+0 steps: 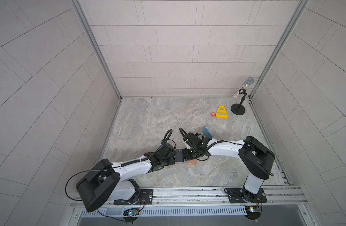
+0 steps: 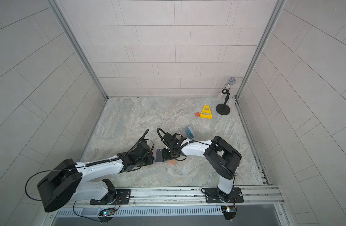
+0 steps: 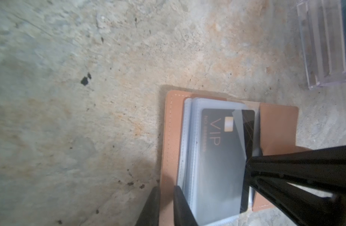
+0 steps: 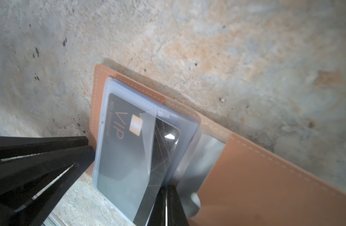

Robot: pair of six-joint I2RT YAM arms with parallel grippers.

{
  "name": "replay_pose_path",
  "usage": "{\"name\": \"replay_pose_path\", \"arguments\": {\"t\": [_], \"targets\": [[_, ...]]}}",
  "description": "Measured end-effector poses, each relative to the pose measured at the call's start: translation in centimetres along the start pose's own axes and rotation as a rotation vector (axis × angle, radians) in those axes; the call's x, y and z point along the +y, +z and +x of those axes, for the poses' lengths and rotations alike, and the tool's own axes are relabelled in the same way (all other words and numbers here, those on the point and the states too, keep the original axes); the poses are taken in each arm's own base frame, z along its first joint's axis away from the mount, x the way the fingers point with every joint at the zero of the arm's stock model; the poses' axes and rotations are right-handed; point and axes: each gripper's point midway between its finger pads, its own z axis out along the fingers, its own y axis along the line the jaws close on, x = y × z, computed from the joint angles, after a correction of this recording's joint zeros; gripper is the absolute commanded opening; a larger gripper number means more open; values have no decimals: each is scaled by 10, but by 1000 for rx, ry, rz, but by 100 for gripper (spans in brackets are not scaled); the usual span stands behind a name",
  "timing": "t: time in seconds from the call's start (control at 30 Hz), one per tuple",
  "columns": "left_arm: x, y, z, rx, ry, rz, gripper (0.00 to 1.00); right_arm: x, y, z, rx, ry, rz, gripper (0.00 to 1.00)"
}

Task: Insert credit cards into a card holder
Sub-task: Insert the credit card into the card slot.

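Grey card (image 3: 223, 156) lies part-sleeved — your right gripper (image 4: 166, 193) pinches its bare long edge, left gripper (image 3: 165, 190) clamps the holder (image 3: 277, 127) opposite.

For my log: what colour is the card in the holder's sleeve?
The card is dark grey, gold VIP lettering; right wrist view.

We are finding the counter (image 1: 148, 121) open across its far left half. The left claw (image 3: 166, 193) and right claw (image 4: 166, 195) are crowding the card holder (image 1: 191, 162) from opposite sides. A clear box (image 1: 207, 132) is sitting just behind the right arm. A yellow triangle (image 1: 222, 112), orange block (image 1: 213, 114) and microphone stand (image 1: 238, 109) are blocking the far right corner.
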Motion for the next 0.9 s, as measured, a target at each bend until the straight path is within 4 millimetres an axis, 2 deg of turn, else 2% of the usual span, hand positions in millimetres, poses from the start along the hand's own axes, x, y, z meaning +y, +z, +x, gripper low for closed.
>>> {"name": "replay_pose_path", "arguments": {"t": [0.23,0.53,0.9], "targets": [[2,-2,2,-3,-1,5,21,5,0,-2,-2,2,-24,20],[4,-4,3,-1,0,-2,21,0,-3,-3,-11,-13,9,23],[5,-18,-3,-40,0,0,24,3,-28,-13,-57,-64,47,28]]}}
